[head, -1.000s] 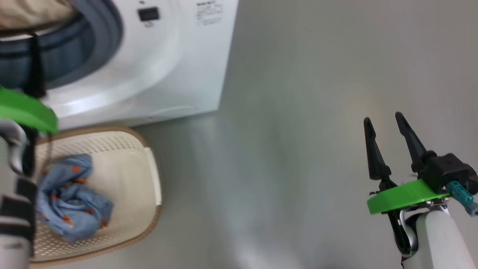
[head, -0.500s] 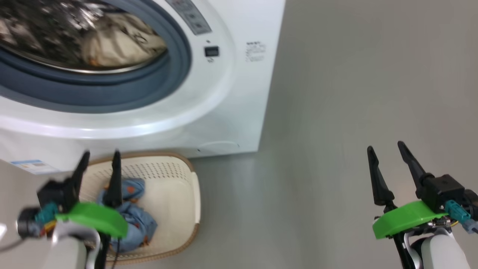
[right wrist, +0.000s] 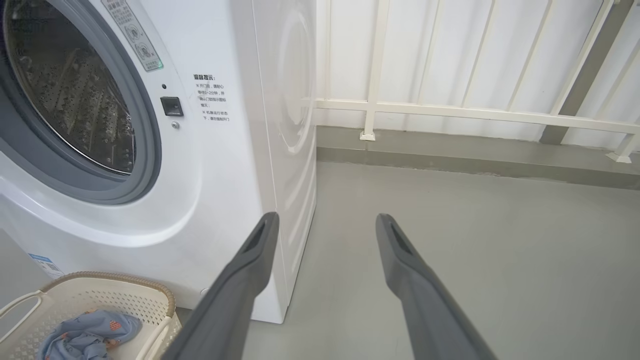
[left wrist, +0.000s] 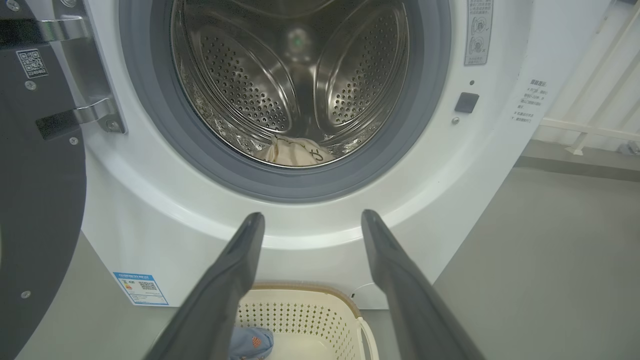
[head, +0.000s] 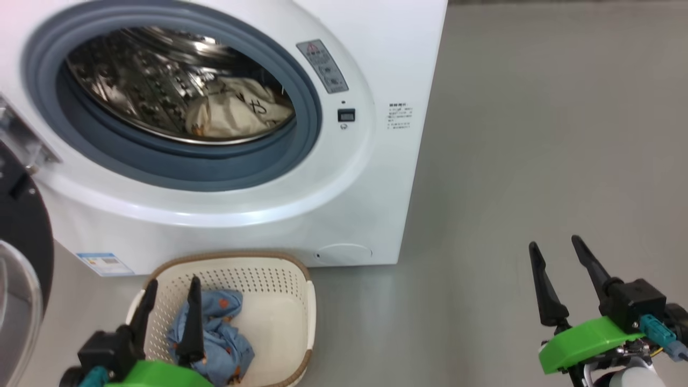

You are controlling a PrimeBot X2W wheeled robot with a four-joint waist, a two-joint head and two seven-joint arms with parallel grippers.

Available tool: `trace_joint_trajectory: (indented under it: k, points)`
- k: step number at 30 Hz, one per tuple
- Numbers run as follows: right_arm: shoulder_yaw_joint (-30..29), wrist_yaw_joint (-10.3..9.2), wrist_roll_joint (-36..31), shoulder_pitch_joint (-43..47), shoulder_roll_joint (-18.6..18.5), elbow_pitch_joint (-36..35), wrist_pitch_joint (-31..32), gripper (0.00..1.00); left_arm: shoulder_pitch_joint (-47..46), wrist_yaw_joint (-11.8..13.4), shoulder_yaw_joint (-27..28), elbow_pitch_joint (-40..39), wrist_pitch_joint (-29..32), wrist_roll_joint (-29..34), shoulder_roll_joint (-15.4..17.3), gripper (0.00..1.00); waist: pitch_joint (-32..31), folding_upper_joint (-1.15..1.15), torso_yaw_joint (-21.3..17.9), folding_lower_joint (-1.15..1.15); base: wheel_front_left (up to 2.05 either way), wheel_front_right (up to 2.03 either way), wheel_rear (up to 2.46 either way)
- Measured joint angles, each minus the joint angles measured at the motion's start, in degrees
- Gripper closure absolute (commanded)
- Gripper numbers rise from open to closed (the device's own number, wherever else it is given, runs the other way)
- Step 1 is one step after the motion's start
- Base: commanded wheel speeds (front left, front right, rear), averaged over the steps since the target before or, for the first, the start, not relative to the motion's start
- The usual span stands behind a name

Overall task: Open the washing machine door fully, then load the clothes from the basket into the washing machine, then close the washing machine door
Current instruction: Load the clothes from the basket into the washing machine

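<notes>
At my far left the washing machine door [head: 24, 226] is swung wide, so I judge the opening step done. Next comes my left gripper [head: 173, 284], fingers spread apart and holding nothing. From the head view it hangs over the left side of the basket [head: 236, 258], which sits on the floor [head: 537, 134] just in front of the washing machine [head: 376, 188]. The clothes [head: 215, 333], a bunched heap of light blue with orange prints, lie in the basket's left half, just beside my fingertips. Above, a cream piece [head: 236, 113] already lies at the bottom of the drum [head: 134, 80], so loading seems partly done and the blue heap is the job now. To do it well I should tip my fingers downward and straddle the highest fold. I should close on thick cloth rather than a thin edge and stay off the perforated wall so the light basket does not come up with me. Then I should lift clear of the rim and carry the bundle past the door seal [head: 177, 172], deep enough that nothing drapes over it. Far to the right, my right gripper [head: 554, 243] hangs over bare floor, fingers apart and empty, well away from the work.
</notes>
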Motion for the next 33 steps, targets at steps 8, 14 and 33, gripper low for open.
trace_joint_trajectory:
  k: [8, 14, 33]
  points:
    - [1.2, 0.00, 1.0, 1.1, 0.0, 0.1, 0.0, 0.00, 4.6, 0.7, 0.3, -4.4, 0.0, 1.2, -1.1, 0.00, -2.6, 0.00, -0.3, 0.00, 0.00, 0.00, 0.00]
    - [2.1, 0.00, 1.0, 1.6, 0.0, 0.1, 0.4, 0.00, 5.8, 0.6, 0.3, -6.7, 0.0, 2.5, -1.8, 0.00, -3.6, 0.00, -1.1, 0.00, 0.00, 0.00, 0.00]
    - [2.1, 0.00, 0.9, 1.7, 0.0, -0.5, 1.0, 0.00, 6.9, 0.3, -0.6, -6.6, 0.0, 3.6, -2.2, 0.00, -4.3, 0.00, -1.3, 0.00, 0.00, 0.00, 0.00]
